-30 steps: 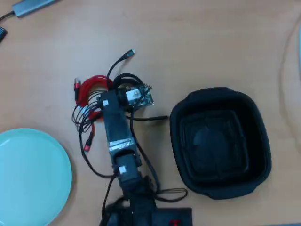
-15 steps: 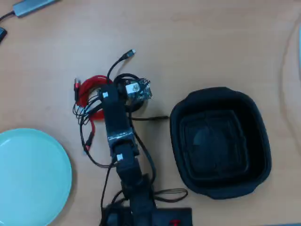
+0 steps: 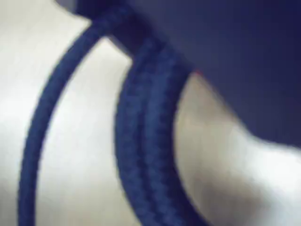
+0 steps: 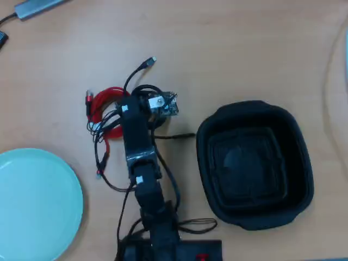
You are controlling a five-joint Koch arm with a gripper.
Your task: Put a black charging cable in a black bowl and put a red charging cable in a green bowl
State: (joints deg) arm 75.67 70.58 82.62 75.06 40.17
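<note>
Both coils lie under our gripper (image 4: 148,106): black charging cable (image 4: 145,89), red charging cable (image 4: 103,104); finger state unreadable

Counting on the table (image 4: 244,49), overhead: one black charging cable (image 4: 142,89), coiled; one red charging cable (image 4: 106,100), coiled; one black bowl (image 4: 255,163); one green bowl (image 4: 32,206); one robot arm (image 4: 138,147). Also lying at the top left edge: one grey flat device (image 4: 38,6) and one small dark plug (image 4: 2,38). Showing in the wrist view: three dark cable strands (image 3: 146,141), blurred.
</note>
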